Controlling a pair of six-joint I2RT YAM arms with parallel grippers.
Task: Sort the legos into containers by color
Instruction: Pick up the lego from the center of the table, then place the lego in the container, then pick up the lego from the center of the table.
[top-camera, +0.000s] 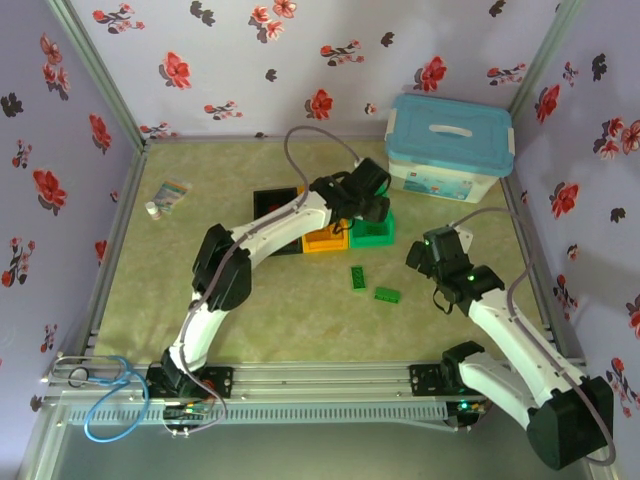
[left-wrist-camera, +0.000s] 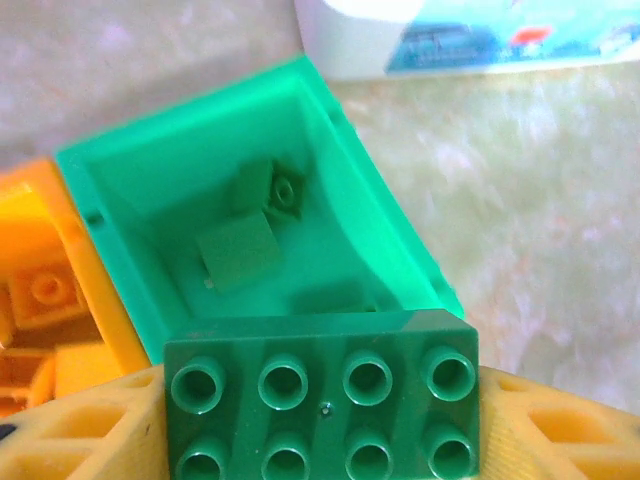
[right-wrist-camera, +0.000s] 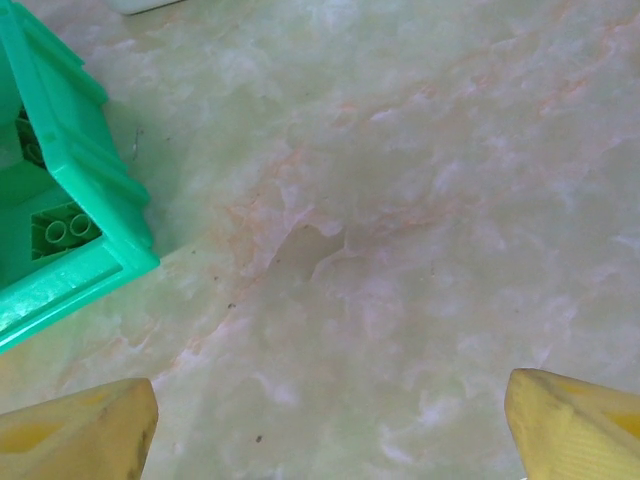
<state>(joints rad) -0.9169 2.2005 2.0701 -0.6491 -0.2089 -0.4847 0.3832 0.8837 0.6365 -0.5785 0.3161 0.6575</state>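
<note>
My left gripper (top-camera: 374, 207) hangs over the containers, shut on a green eight-stud lego (left-wrist-camera: 320, 395) that sits between its yellow fingers (left-wrist-camera: 90, 425). Right below it lies the green bin (left-wrist-camera: 110, 165), with a few green legos (left-wrist-camera: 240, 252) inside. The orange bin (left-wrist-camera: 30, 195) beside it holds orange bricks (left-wrist-camera: 45, 295). From above, the black bin (top-camera: 268, 203), orange bin (top-camera: 322, 243) and green bin (top-camera: 372, 238) stand in a row. Two green legos (top-camera: 357, 277) (top-camera: 388, 294) lie on the table in front of them. My right gripper (right-wrist-camera: 325, 430) is open over bare table, just right of the green bin (right-wrist-camera: 85, 170).
A large white tub with a light-blue lid (top-camera: 450, 145) stands at the back right, close behind the green bin. A small packet (top-camera: 168, 198) lies at the far left. Floral walls close in the table on three sides.
</note>
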